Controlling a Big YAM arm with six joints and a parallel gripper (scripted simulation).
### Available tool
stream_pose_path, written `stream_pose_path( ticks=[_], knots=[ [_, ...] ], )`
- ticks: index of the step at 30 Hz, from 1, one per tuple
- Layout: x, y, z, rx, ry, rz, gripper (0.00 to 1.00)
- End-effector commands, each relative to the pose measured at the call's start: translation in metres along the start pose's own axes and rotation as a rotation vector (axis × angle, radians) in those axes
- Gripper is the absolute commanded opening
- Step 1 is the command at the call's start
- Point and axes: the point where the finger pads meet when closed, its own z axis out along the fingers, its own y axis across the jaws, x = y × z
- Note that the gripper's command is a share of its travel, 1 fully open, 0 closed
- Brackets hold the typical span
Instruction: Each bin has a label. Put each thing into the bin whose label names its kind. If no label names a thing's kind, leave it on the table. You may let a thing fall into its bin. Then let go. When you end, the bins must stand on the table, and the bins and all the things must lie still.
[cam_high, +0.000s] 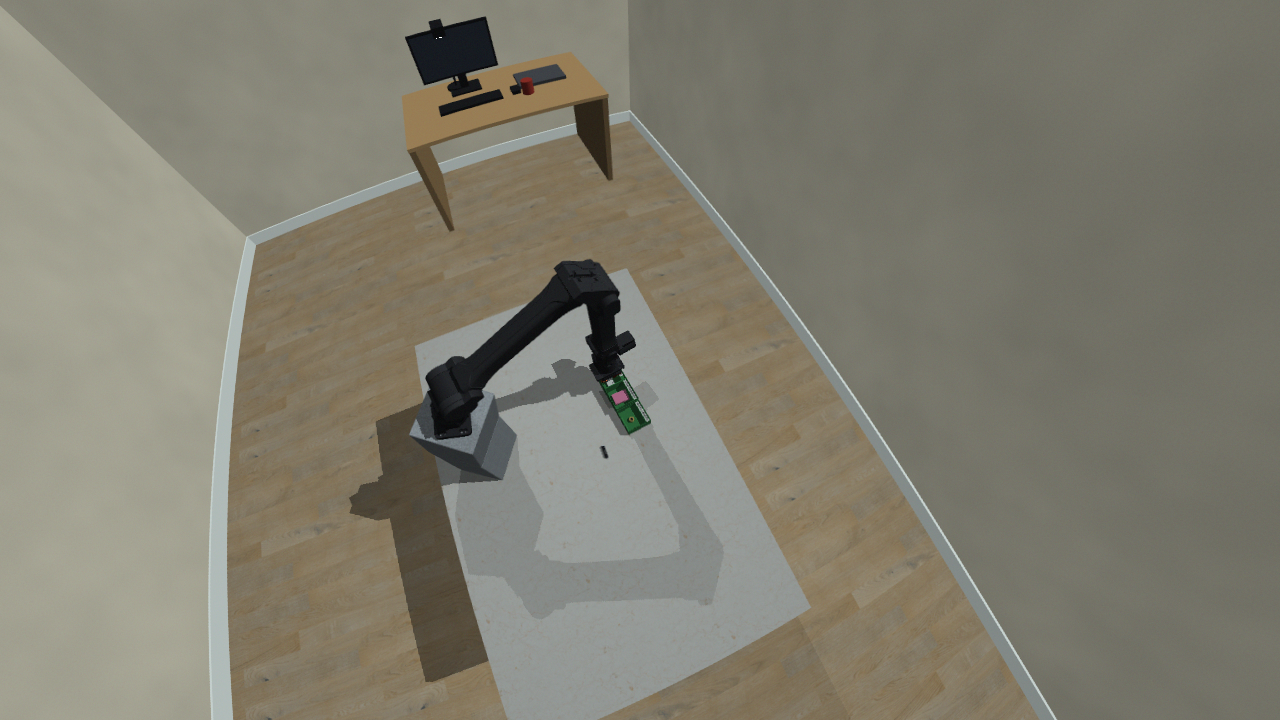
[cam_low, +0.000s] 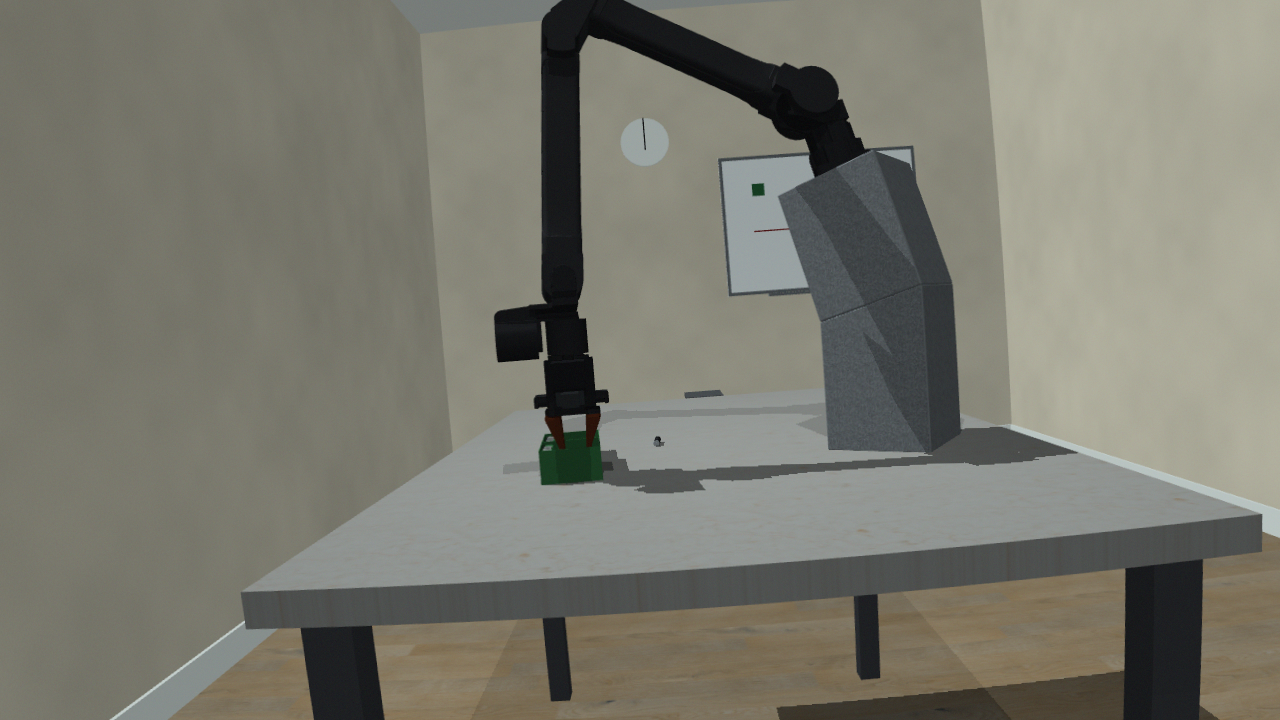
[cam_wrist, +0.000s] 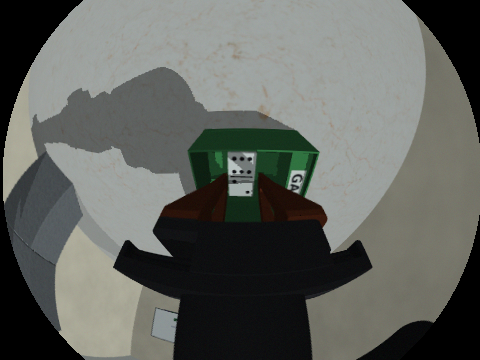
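A green bin (cam_high: 640, 424) (cam_low: 572, 467) (cam_wrist: 254, 139) stands on the grey table near its right side; a white label on its wall begins with "GA". My gripper (cam_high: 606, 378) (cam_low: 572, 438) (cam_wrist: 242, 178) is open, and its brown fingertips reach down into the bin's mouth. A white domino (cam_wrist: 240, 170) with black dots shows inside the bin between the spread fingers, clear of both. A pink thing (cam_high: 615, 394) lies in the green container just under the wrist. A small black thing (cam_high: 605, 452) (cam_low: 659, 440) lies on the table a short way from the bin.
The arm's grey pedestal (cam_high: 460, 443) (cam_low: 881, 313) stands at the table's other side. In the top view the green container looks long, perhaps two bins end to end. The table edge (cam_low: 716, 582) is not far from the bin.
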Motion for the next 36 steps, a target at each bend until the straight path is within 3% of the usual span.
stream_pose_path(
  ticks=[1, 6, 7, 33, 36],
  knots=[
    [0.0, -0.009, -0.005, 0.015, -0.005, 0.001, 0.31],
    [0.0, -0.01, -0.005, 0.015, -0.005, 0.001, 0.31],
    [0.007, -0.019, -0.013, 0.024, -0.004, 0.007, 0.31],
    [-0.006, -0.011, -0.044, 0.018, -0.007, -0.002, 0.31],
    [-0.005, -0.01, -0.059, 0.018, -0.006, -0.001, 0.31]
  ],
)
